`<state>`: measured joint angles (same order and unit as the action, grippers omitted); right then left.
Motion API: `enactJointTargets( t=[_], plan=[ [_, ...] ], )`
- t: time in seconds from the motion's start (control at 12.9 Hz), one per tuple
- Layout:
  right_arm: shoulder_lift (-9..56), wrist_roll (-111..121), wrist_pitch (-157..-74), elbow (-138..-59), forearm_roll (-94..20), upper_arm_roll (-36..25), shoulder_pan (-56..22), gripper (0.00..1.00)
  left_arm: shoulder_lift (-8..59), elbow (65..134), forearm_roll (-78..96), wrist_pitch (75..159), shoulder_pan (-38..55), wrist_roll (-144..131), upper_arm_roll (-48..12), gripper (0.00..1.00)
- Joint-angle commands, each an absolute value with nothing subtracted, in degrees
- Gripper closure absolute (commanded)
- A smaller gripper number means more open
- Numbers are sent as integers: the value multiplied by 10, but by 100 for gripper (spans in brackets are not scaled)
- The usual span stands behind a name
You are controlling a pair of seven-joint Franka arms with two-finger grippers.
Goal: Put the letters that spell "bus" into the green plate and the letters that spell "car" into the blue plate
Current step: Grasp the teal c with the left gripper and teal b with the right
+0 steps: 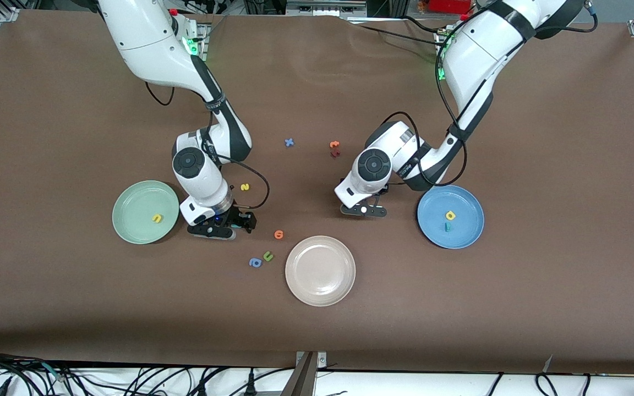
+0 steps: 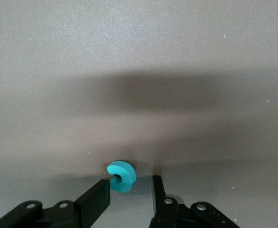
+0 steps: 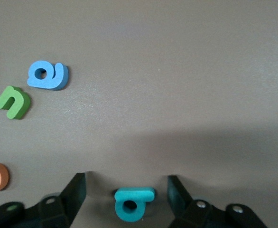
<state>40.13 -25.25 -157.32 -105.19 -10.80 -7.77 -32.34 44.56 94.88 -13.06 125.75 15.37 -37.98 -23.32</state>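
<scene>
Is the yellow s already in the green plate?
No, the yellow s lies on the table; the green plate holds only the yellow u.

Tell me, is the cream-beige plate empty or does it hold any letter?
Empty. The front view shows the cream-beige plate with a bare inside; the nearest letters, orange and green, lie on the table beside it.

Both grippers (image 1: 362, 210) (image 1: 220, 230) low over table, fingers spread apart.

One camera looks down high across the brown cloth-covered table (image 1: 47, 165); both wrist cameras hover close above it.
</scene>
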Motion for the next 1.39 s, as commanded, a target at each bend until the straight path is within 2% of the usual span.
enactJointTargets(
  t=[0.0, 0.23, 0.39, 0.85, 1.08, 1.24, 1.31],
  plan=[
    [411, -242, -1552, -1046, -113, -80, -328, 24, 451, 948, -152, 1264, 153, -386, -228, 55],
    [409, -243, -1518, -1046, -113, -79, -328, 23, 451, 948, -153, 1265, 149, -385, -226, 58],
    [407, -243, -1515, -1046, -114, -78, -329, 23, 447, 948, -153, 1264, 140, -381, -227, 65],
    [384, -243, -1499, -1043, -118, -83, -327, 23, 418, 972, -142, 1214, 138, -405, -236, 62],
    [382, -242, -1499, -1041, -117, -85, -326, 23, 417, 976, -118, 1214, 143, -453, -248, 51],
    [384, -241, -1499, -1041, -118, -85, -326, 23, 414, 990, -113, 1214, 139, -468, -261, 39],
    [386, -241, -1500, -1041, -117, -85, -326, 23, 413, 1003, -113, 1214, 135, -478, -271, 38]
  ],
)
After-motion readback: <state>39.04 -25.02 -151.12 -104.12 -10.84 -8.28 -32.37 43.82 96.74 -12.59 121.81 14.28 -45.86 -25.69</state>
